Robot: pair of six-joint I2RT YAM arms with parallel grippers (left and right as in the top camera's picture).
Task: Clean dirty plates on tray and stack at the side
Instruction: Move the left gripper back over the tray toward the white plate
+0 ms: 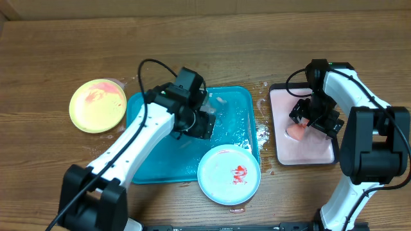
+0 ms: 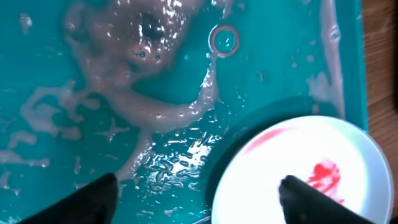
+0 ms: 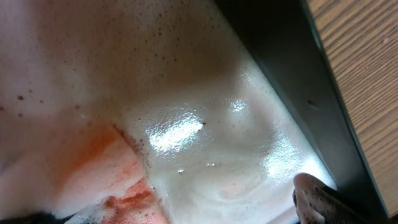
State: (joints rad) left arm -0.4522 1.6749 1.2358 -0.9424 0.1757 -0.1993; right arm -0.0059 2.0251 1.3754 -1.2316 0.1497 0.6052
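A pale blue plate (image 1: 229,174) with a red sauce smear lies flat on the front right corner of the teal tray (image 1: 154,160), overhanging its rim. A yellow-green plate (image 1: 97,106), smeared red, rests on the table left of the tray. My left gripper (image 1: 207,120) hovers over the tray's wet middle. In the left wrist view it (image 2: 199,208) is open, one finger over the tray (image 2: 93,62), the other over the plate (image 2: 280,168), holding nothing. My right gripper (image 1: 314,122) stands open over the pink tray, beside an orange sponge (image 1: 297,131).
The black-rimmed pink tray (image 1: 305,151) sits on the right, its foamy floor (image 3: 205,93) and dark rim (image 3: 280,62) filling the right wrist view, with the sponge (image 3: 118,180) at lower left. Soapy puddles and foam (image 2: 130,56) cover the teal tray. Water drops lie between the trays.
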